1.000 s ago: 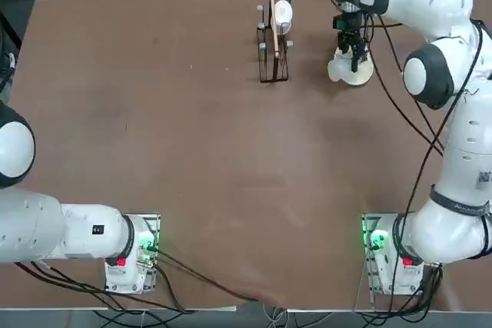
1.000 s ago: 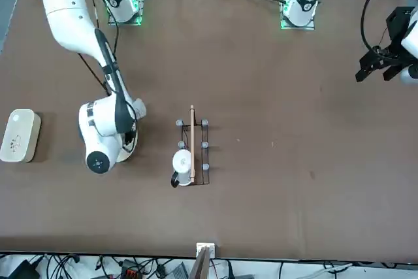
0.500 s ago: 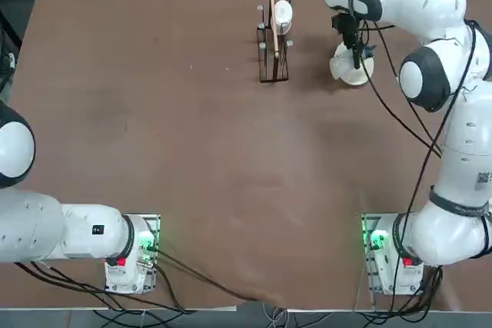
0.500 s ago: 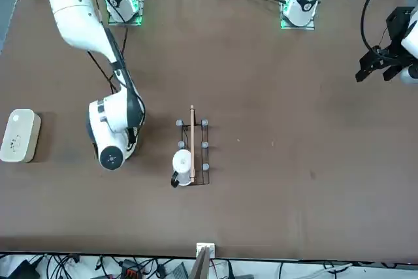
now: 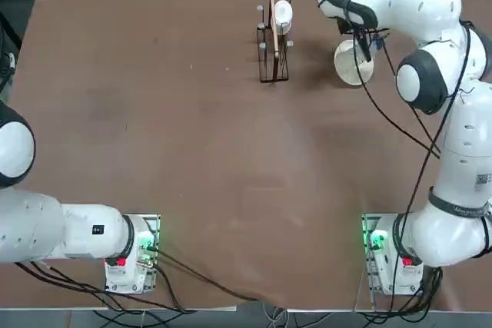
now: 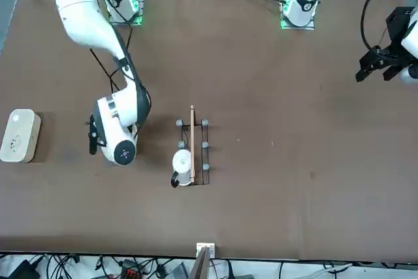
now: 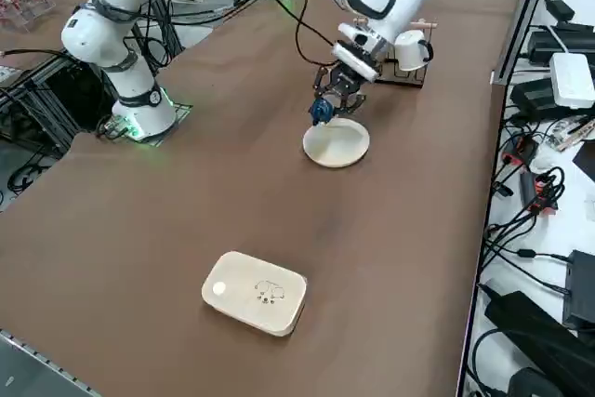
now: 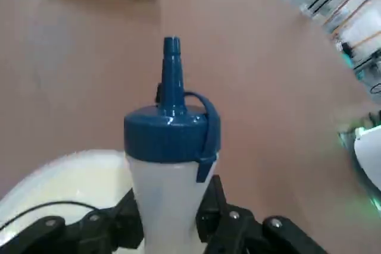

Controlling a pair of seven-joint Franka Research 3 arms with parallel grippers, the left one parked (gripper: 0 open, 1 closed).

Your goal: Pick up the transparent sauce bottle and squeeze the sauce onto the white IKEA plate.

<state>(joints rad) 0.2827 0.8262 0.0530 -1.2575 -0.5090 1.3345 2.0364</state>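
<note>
The right end effector (image 7: 325, 104) pinches the transparent sauce bottle (image 8: 169, 171) by its pale body, blue nozzle pointing away from the wrist along the bottle's long axis, and hangs at the near edge of the white IKEA plate (image 7: 337, 145), which lies just below and beside it. The coming move likely depends on turning that nozzle up and away from the plate. Around it the brown desk (image 5: 192, 151) is bare, with a wire rack (image 5: 273, 40) nearby and a cream box (image 7: 255, 292) well apart.

Front view: arm hides plate (image 5: 353, 63). Wrist view: bottle (image 8: 169, 165) base cut off.
</note>
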